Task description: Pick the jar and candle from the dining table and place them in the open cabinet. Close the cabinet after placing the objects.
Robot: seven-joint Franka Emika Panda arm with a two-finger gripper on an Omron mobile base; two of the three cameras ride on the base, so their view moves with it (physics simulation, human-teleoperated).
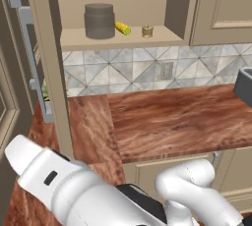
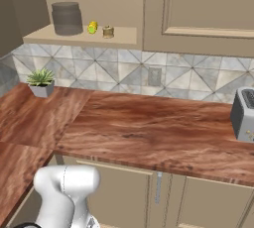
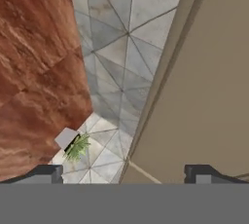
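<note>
1. The beige wall cabinet (image 1: 123, 38) stands open; its recessed-panel door (image 1: 15, 72), with a long vertical grey bar handle (image 1: 30, 55), is swung out at the left of the left base view.
2. On the plain tan shelf, at its left end, stands the squat smoky grey-brown translucent jar (image 1: 99, 20), upright.
3. Just right of the jar lies an elongated yellow-green object (image 1: 122, 28), touching or nearly touching it.
4. Right of that, apart from it, sits the tiny pale yellow-tan candle (image 1: 147, 31), upright on the shelf.
5. Below the shelf run a grey triangle-patterned tile backsplash (image 2: 124, 76) and a glossy reddish-brown wood-grain counter (image 2: 149, 128).
6. On the counter, a small green plant in a grey pot (image 2: 41, 83) stands at the left, a grey toaster (image 2: 244, 114) at the far right.
7. In the hand view, the gripper (image 3: 124, 175) has its two dark fingertips (image 3: 46, 173) spread wide with nothing between them; ahead lie a beige panel surface, backsplash and plant. Jar and candle are well apart from the fingers.
</note>
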